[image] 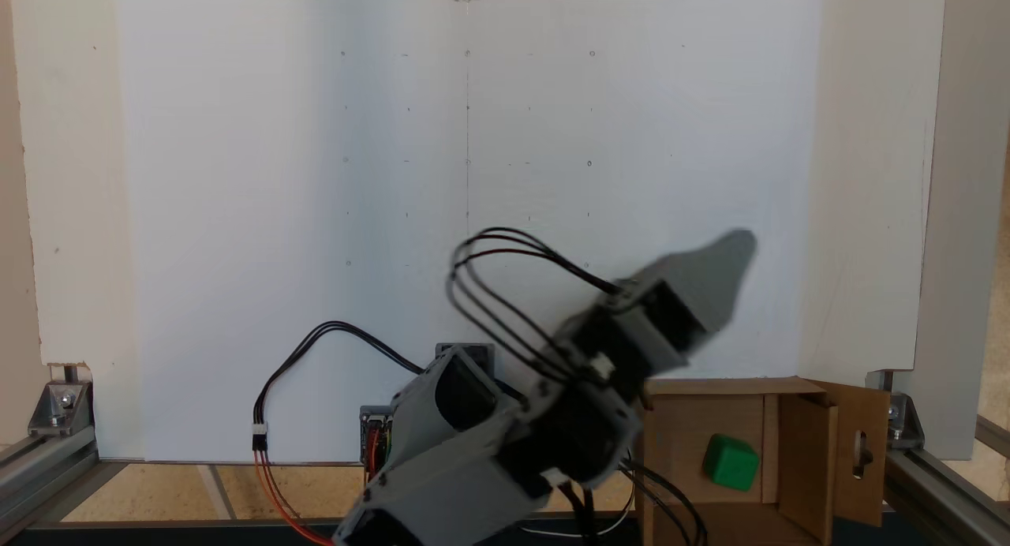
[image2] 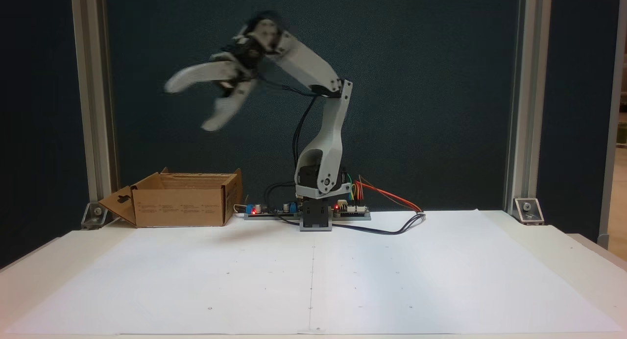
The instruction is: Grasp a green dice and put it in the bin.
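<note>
The green dice lies inside the bin, a brown cardboard box at the lower right of one fixed view. In another fixed view the bin stands at the left behind the white sheet, with its handle flap folded out. My gripper hangs high above the bin there, blurred, its two jaws partly open with nothing between them. From above, one grey jaw of the gripper shows, up and left of the bin.
The arm's base and its circuit boards with red and black cables sit at the back edge of the white sheet. Aluminium frame posts stand at both sides.
</note>
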Robot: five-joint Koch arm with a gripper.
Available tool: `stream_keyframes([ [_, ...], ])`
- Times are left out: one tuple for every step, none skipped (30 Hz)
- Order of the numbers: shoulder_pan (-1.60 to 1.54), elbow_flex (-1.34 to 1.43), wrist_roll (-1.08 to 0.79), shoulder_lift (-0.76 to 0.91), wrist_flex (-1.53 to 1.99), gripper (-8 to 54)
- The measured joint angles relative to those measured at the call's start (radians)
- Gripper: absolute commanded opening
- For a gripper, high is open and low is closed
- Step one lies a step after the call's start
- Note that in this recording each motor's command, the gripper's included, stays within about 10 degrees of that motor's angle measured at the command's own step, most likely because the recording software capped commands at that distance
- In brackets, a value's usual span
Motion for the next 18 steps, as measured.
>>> stream_keyframes([
  [-0.072,0.072,0.000,0.044,-0.023,43.3],
  [-0.143,0.133,0.000,0.086,-0.052,43.3],
  [-0.216,0.179,0.000,0.121,-0.089,43.4],
  [-0.291,0.218,0.000,0.147,-0.127,43.5],
  [-0.362,0.250,0.002,0.164,-0.164,43.5],
  [-0.430,0.287,0.003,0.173,-0.199,43.6],
  [-0.505,0.330,0.003,0.183,-0.241,43.6],
  [-0.574,0.380,0.003,0.192,-0.288,43.6],
  [-0.641,0.433,0.003,0.201,-0.334,43.6],
  [-0.713,0.486,0.005,0.213,-0.380,43.6],
  [-0.784,0.540,0.003,0.232,-0.426,43.6],
  [-0.839,0.592,0.003,0.255,-0.469,43.9],
  [-0.867,0.630,0.003,0.281,-0.514,44.5],
  [-0.885,0.661,0.003,0.307,-0.554,45.1],
  [-0.884,0.684,0.005,0.321,-0.597,45.4],
  [-0.881,0.706,0.003,0.325,-0.643,45.8],
  [-0.887,0.733,0.005,0.325,-0.687,46.4],
  [-0.881,0.759,0.003,0.325,-0.726,46.8],
])
